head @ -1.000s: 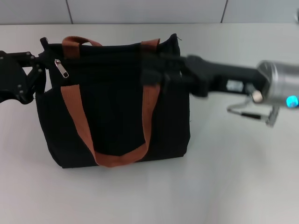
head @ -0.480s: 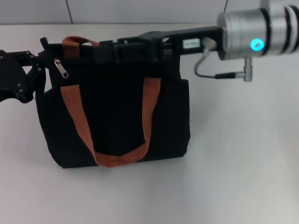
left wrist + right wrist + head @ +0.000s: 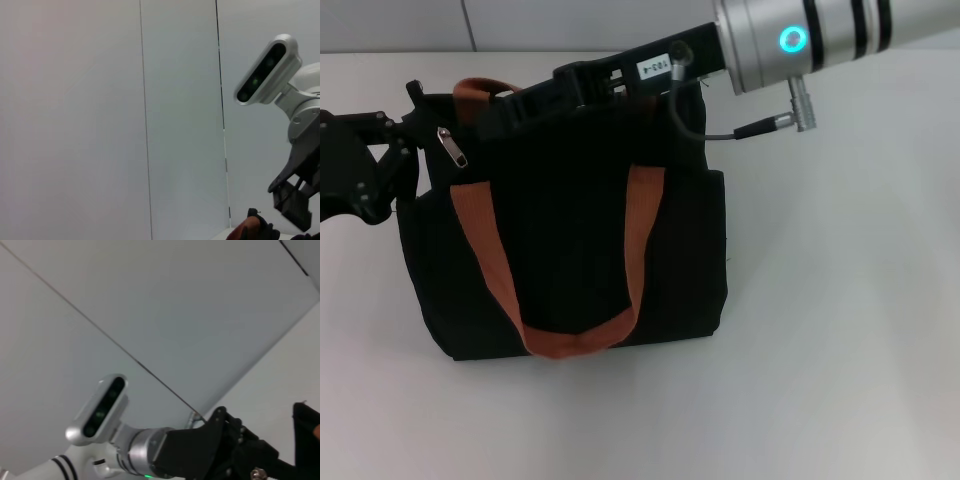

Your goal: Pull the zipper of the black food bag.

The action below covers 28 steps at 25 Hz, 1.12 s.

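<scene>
The black food bag [image 3: 570,230] stands upright on the table with two rust-orange strap handles [image 3: 485,250]. Its silver zipper pull [image 3: 450,147] hangs free at the top left end of the zip track. My left gripper [image 3: 408,128] is at the bag's top left corner and is shut on the fabric there. My right arm reaches in from the upper right across the bag's top. My right gripper [image 3: 490,112] is just right of and above the zipper pull, dark against the bag. A bit of orange handle [image 3: 245,232] shows in the left wrist view.
The bag stands on a pale table [image 3: 820,350] with a grey panelled wall [image 3: 620,20] behind. A cable and plug [image 3: 770,125] hang from my right wrist above the bag's right end. Both wrist views show mostly wall and the other arm's wrist camera [image 3: 100,407].
My right arm has swung up and to the left along the bag's top, bringing its gripper from the bag's right part to near the zipper pull. The left gripper and the bag have not moved.
</scene>
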### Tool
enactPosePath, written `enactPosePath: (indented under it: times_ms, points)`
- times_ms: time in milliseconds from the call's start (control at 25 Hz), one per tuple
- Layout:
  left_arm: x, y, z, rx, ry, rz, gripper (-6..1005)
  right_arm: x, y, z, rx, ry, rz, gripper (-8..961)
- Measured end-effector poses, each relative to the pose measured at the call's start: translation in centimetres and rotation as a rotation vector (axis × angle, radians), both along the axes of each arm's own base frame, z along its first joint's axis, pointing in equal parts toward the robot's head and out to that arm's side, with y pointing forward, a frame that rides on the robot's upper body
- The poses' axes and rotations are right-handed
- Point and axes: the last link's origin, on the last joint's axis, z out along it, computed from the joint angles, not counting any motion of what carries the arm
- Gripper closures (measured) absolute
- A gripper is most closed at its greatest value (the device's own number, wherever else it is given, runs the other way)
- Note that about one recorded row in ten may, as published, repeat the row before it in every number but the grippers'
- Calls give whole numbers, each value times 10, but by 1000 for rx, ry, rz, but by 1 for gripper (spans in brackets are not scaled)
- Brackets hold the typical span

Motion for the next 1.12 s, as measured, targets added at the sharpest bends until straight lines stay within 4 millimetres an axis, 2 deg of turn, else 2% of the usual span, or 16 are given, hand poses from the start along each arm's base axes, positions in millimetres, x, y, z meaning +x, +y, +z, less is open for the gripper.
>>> enactPosePath:
  times_ms: [40,240,1120]
  points:
    - [0,0,0,-2,-2,0,973,-2,2,-3,2,-24,-12,634]
    - [1,1,0,-5,-3,0,972,-8,5,-10,10,-70,-18,647]
    - [5,3,-1,-14,-6,-11,969,-26,7,-35,46,-160,21,648]
